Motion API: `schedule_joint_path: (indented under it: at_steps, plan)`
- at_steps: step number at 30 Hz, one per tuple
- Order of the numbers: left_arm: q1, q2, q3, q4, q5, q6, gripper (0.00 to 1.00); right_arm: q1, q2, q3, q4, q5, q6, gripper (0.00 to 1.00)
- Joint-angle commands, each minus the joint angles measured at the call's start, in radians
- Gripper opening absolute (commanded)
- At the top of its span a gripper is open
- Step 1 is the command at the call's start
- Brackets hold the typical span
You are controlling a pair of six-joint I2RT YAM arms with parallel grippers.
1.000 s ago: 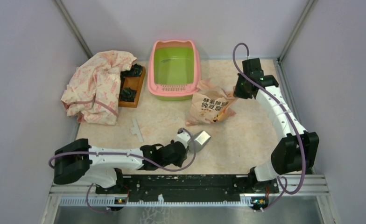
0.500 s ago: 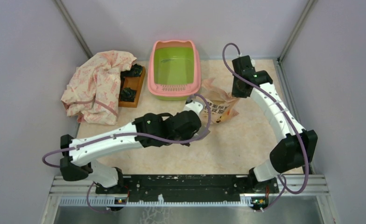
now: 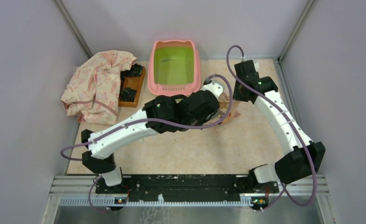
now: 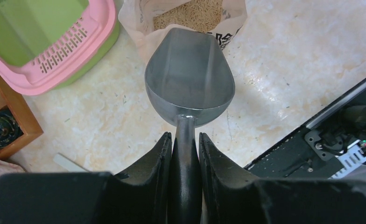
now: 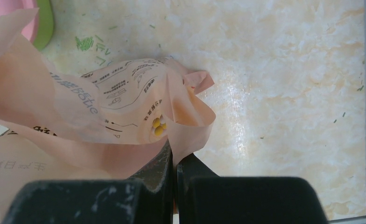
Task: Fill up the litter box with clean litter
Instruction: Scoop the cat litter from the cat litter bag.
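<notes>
The litter box (image 3: 173, 88), pink-rimmed and lime-green inside, stands at the back centre; its grated pink corner (image 4: 55, 56) shows in the left wrist view. My left gripper (image 4: 185, 137) is shut on the handle of a silver metal scoop (image 4: 189, 74). The scoop bowl is empty and its front lip sits at the open mouth of the peach bag (image 4: 137, 21). Tan clean litter (image 4: 195, 13) shows inside the bag. My right gripper (image 5: 174, 156) is shut on a fold of the bag's top edge (image 5: 186, 126). In the top view my left arm (image 3: 195, 107) covers most of the bag.
A crumpled pink-patterned cloth (image 3: 97, 86) lies at the back left, beside a wooden tray (image 3: 130, 86) holding dark items. A white strip (image 4: 69, 162) lies on the floor near the left arm. The black base rail (image 3: 186, 184) runs along the front edge. Walls close both sides.
My left arm has swung from the front edge up to the bag, carrying the scoop. The right gripper has shifted slightly while keeping hold of the bag's edge.
</notes>
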Motion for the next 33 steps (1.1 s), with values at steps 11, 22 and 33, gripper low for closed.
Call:
schedule_joint_path:
  at_steps: [11,22,33]
  plan:
    - [0.031,0.064,0.218,-0.052,0.023,0.112,0.19,0.007,-0.141,-0.08,0.062,0.011,-0.003,0.0]
    - [0.041,0.099,0.226,-0.128,0.08,0.108,0.2,0.019,-0.163,-0.133,0.076,0.011,0.004,0.0]
    - [0.044,0.162,0.268,-0.123,0.093,0.145,0.21,0.046,-0.193,-0.156,0.065,0.021,0.016,0.0]
